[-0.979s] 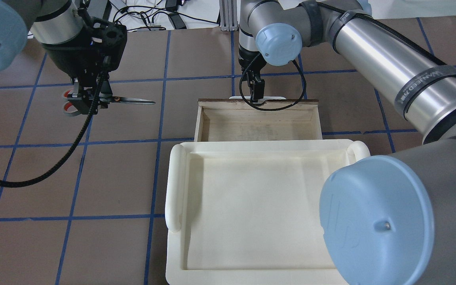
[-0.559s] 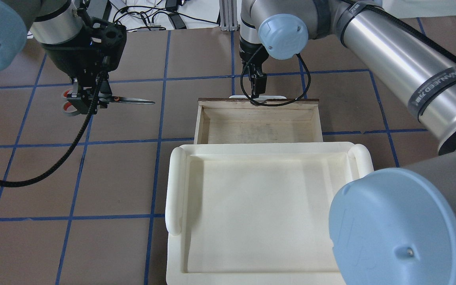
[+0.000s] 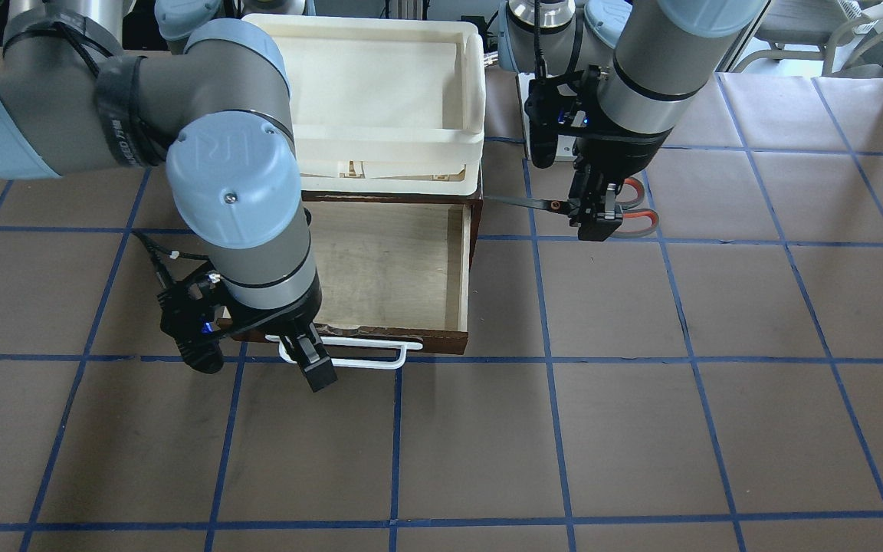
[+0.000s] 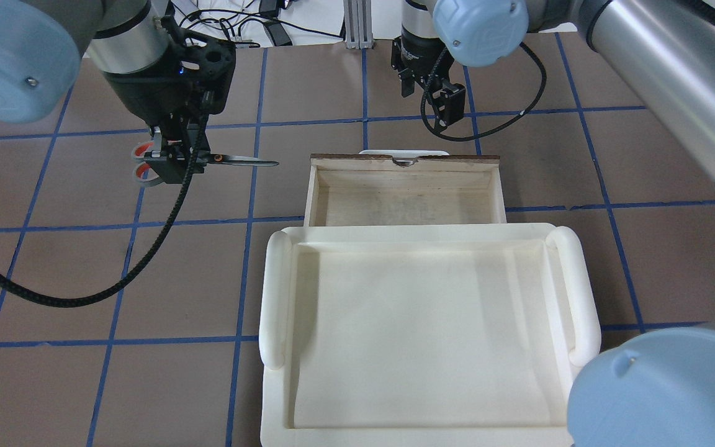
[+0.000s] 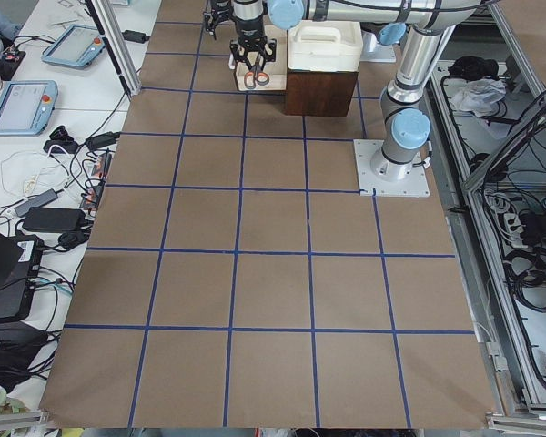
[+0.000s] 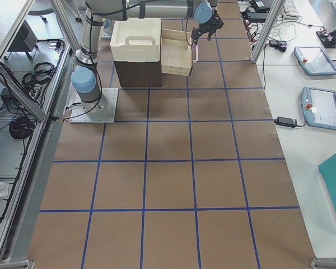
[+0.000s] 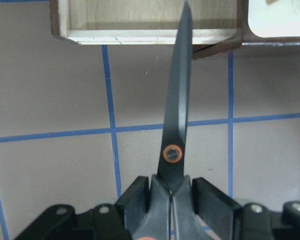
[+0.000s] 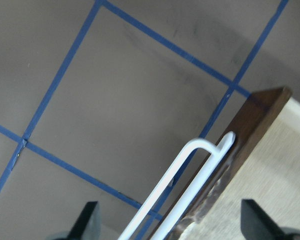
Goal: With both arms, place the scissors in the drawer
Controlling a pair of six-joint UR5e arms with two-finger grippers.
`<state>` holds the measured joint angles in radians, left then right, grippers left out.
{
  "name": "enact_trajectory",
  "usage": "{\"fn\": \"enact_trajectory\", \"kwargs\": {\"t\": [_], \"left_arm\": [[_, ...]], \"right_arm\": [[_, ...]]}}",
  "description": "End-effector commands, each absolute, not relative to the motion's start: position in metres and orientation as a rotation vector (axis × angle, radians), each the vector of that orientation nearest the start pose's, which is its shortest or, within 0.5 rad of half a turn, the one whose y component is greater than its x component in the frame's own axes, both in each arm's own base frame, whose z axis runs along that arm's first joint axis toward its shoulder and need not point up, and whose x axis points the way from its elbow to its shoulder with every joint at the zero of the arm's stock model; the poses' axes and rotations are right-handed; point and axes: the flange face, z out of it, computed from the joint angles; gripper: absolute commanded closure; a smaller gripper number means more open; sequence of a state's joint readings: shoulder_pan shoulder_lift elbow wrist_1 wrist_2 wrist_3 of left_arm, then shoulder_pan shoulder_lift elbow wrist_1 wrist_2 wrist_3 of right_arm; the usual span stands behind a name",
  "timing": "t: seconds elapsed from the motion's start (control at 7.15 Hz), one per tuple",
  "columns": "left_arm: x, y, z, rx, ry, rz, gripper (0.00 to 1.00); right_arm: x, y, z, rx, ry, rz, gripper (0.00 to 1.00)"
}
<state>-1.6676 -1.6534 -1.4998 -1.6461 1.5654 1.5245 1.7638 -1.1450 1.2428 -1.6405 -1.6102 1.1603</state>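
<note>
Tray: the cream-white plastic tray (image 4: 274, 292) is nearest the robot and plays no part in this step.
Drawer: the dark brown wooden drawer (image 4: 311, 192) stands pulled out from under the tray, its pale plywood inside open to above. The scissors are not in it.
Scissors: the small silver-bladed scissors with grey, orange-lined loops (image 4: 242, 161) hang above the brown bench (image 4: 53, 261), off the drawer's left side. The blades are shut and level and point at the drawer, the tip near its side wall but not over it.
Left hand: the left hand (image 4: 170, 164) is clamped on the scissors just behind the pivot, with the loops sticking out behind it.
Handle: the white bar handle (image 4: 373, 151) on the drawer's far front is free.
Right hand: the right hand (image 4: 431, 96) is above the handle and apart from it. Its fingers are spread and it holds nothing.
Step in hand: judged from this, the opening is done and the carry to the drawer is under way.
Next move: the left hand should travel sideways until blades and loops are both inside the walls. It can then lower and spread its fingers, with the tip kept clear of the near side wall on the way.
</note>
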Motion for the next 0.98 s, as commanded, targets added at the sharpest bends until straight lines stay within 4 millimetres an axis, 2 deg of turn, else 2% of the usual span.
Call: {"fn": "enact_trajectory", "kwargs": {"t": [0.0, 0.14, 0.28, 0.42, 0.56, 0.7, 0.84], "left_arm": [[-0.225, -0.504, 0.465, -2.228, -2.105, -0.023, 1.0], [-0.24, -0.513, 0.447, -2.254, -2.075, -0.003, 1.0], [-0.264, -0.519, 0.438, -2.303, -2.06, 0.02, 1.0], [-0.288, -0.518, 0.424, -2.248, -2.12, 0.02, 1.0], [-0.311, -0.516, 0.415, -2.258, -2.123, 0.039, 1.0], [-0.317, -0.517, 0.407, -2.258, -2.117, 0.023, 1.0], [-0.322, -0.527, 0.391, -2.245, -2.137, 0.036, 1.0]], "right_arm": [[0.184, -0.617, 0.459, 1.161, 2.979, -0.019, 0.0], [0.164, -0.613, 0.477, 0.861, 3.069, -0.056, 0.0], [0.148, -0.605, 0.488, 0.655, 3.124, -0.068, 0.0], [0.126, -0.593, 0.505, 0.596, 3.133, -0.091, 0.0], [0.098, -0.583, 0.521, 0.435, 3.154, -0.106, 0.0], [0.087, -0.575, 0.529, 0.327, 3.161, -0.114, 0.0], [0.089, -0.569, 0.535, 0.281, 3.15, -0.131, 0.0]]}}
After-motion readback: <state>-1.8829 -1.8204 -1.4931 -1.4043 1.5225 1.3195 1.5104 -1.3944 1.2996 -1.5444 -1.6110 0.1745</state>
